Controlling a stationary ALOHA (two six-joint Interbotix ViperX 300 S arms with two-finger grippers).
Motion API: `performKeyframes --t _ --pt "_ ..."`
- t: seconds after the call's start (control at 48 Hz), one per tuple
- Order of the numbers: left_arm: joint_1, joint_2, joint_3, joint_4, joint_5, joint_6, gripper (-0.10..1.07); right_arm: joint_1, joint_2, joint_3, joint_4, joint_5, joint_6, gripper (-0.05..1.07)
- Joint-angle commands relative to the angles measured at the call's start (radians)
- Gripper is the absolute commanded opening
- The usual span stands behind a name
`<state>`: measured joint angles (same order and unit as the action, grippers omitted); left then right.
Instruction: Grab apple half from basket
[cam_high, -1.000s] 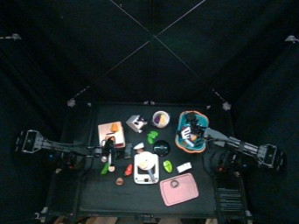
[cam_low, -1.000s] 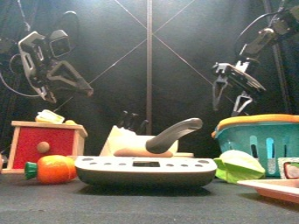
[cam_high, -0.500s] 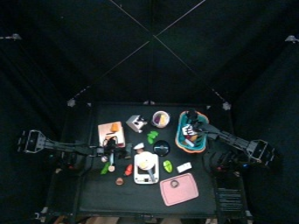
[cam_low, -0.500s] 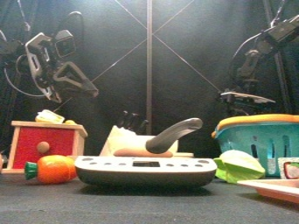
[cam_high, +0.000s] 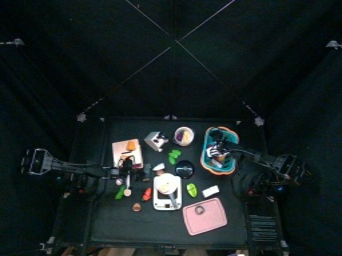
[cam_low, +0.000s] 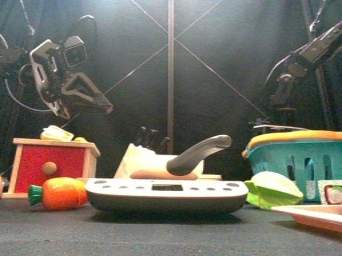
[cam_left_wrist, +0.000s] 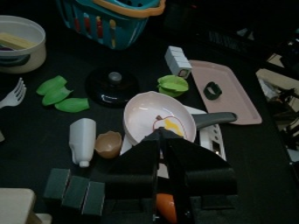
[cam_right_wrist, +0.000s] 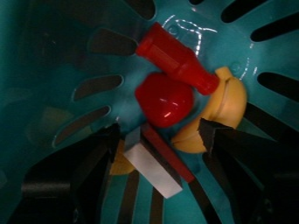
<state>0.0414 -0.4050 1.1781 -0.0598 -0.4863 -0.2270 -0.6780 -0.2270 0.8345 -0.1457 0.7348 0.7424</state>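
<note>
The teal-blue basket (cam_high: 222, 150) with an orange rim stands at the table's back right, and is large at the right of the front view (cam_low: 297, 160). My right gripper (cam_right_wrist: 163, 171) is open and down inside it. A glossy red apple half (cam_right_wrist: 163, 99) lies on the basket floor just ahead of the jaws, between them and untouched. Beside it are a red bottle-shaped toy (cam_right_wrist: 176, 56), an orange-yellow curved piece (cam_right_wrist: 225, 112) and a white-and-red slab (cam_right_wrist: 158, 164). In the front view the basket rim hides the right gripper. My left gripper (cam_left_wrist: 163, 144) is shut and empty, held high at the left (cam_low: 80, 95).
A scale with a pan (cam_left_wrist: 158, 118) stands mid-table. Near it are green leaf pieces (cam_left_wrist: 59, 92), a pink tray (cam_left_wrist: 225, 83), a small bowl (cam_left_wrist: 21, 39), a red box (cam_low: 54, 160) and an orange toy (cam_low: 60, 192).
My right gripper has come down from above the basket into it. The left arm has hardly moved.
</note>
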Motion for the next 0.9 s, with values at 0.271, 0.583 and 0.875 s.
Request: performKeyframes --t 0.271,0.583,0.875 --pt "0.003 0.0 -0.012 0.0 0.0 0.0 0.49 -0.04 0.037 0.015 -0.025 -0.057 -0.002 1.01" --pt "0.003 0.0 -0.006 -0.002 0.0 -0.002 0.49 -0.049 0.046 0.031 -0.041 -0.112 0.002 0.99" --pt "0.003 -0.002 -0.006 -0.002 0.0 0.0 0.49 -0.051 0.08 0.052 -0.044 -0.138 0.0 0.91"
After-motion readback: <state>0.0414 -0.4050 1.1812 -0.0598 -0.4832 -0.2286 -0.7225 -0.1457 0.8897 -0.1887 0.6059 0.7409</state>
